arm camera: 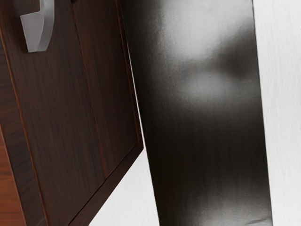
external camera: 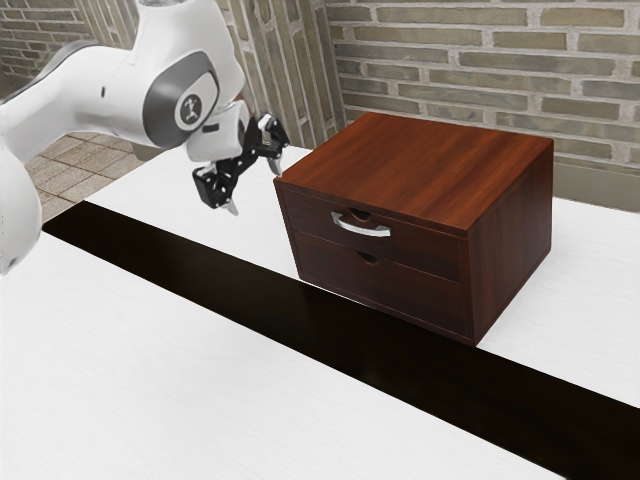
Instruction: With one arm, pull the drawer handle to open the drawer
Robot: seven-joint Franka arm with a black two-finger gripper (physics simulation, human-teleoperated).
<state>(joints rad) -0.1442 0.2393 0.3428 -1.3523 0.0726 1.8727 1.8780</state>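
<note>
Jaws spread wide, gripping nothing, touching nothing. Poised above the white table (external camera: 150, 400), near the upper front corner of the wooden cabinet (external camera: 430, 160), toward the exterior view's left. Top drawer (external camera: 420, 243) flush with the cabinet face, shut. Silver handle (external camera: 360, 226) on its front, apart from the jaws.

cabinet (external camera: 420, 160): dark red-brown wood, smooth, satin sheen. drawer handle (external camera: 360, 228): brushed silvery metal. bench (external camera: 150, 400): matt white, with a glossy black strip (external camera: 300, 310), reflective. wall (external camera: 480, 50), upper right of frame: rough brick. arm (external camera: 90, 100): glossy white shell.
</note>
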